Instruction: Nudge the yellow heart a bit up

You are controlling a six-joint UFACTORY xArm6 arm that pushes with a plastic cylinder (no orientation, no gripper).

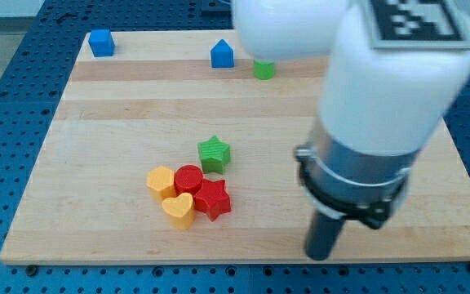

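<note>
The yellow heart lies on the wooden board at the lower left of a tight cluster. It touches a red star on its right, a red cylinder above it and a yellow-orange hexagon block at its upper left. A green star sits just above the cluster. My tip rests on the board near the view's bottom edge, well to the right of the heart and touching no block.
A blue cube stands at the board's top left corner. A blue house-shaped block and a green block, partly hidden by the arm, sit near the top edge. The white arm fills the upper right.
</note>
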